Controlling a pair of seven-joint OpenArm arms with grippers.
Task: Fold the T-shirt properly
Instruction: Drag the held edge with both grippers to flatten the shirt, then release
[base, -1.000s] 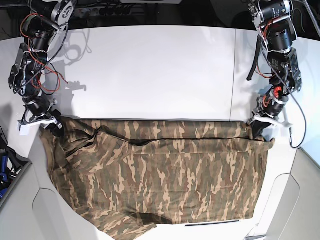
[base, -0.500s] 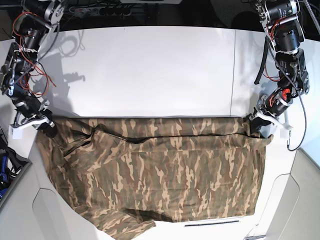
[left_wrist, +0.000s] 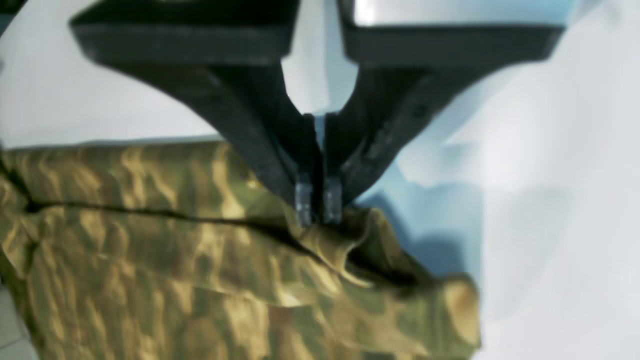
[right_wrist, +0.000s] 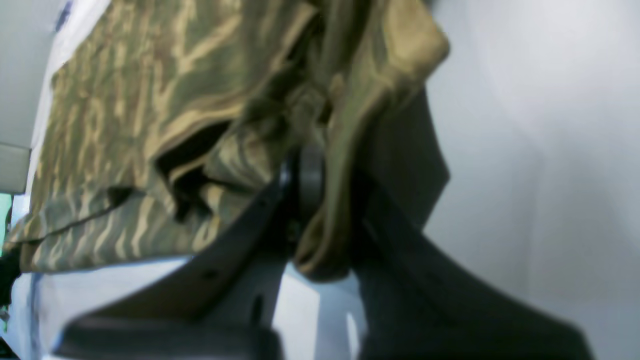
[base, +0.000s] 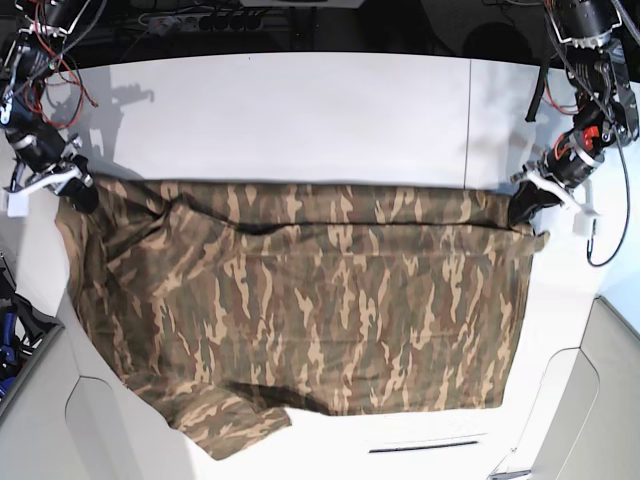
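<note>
The camouflage T-shirt (base: 310, 310) lies spread over the near half of the white table (base: 300, 110), its far edge pulled into a straight line between my two grippers. My left gripper (base: 522, 213) is shut on the shirt's far right corner; the left wrist view shows its black fingers (left_wrist: 305, 197) pinching a bunched fold of the shirt (left_wrist: 150, 260). My right gripper (base: 80, 192) is shut on the far left corner; the right wrist view shows cloth (right_wrist: 165, 115) bunched between its fingers (right_wrist: 305, 185). A sleeve (base: 235, 425) hangs at the near left. The collar is hidden.
The shirt's near hem lies close to the table's front edge (base: 425, 447). A seam (base: 468, 120) runs down the table on the right. Cables and arm bases stand at the far corners. Bare white table lies beyond the shirt's far edge.
Both grippers have moved toward the far side of the table and a little outward, dragging the shirt's far edge with them. The cloth now lies flatter and more stretched.
</note>
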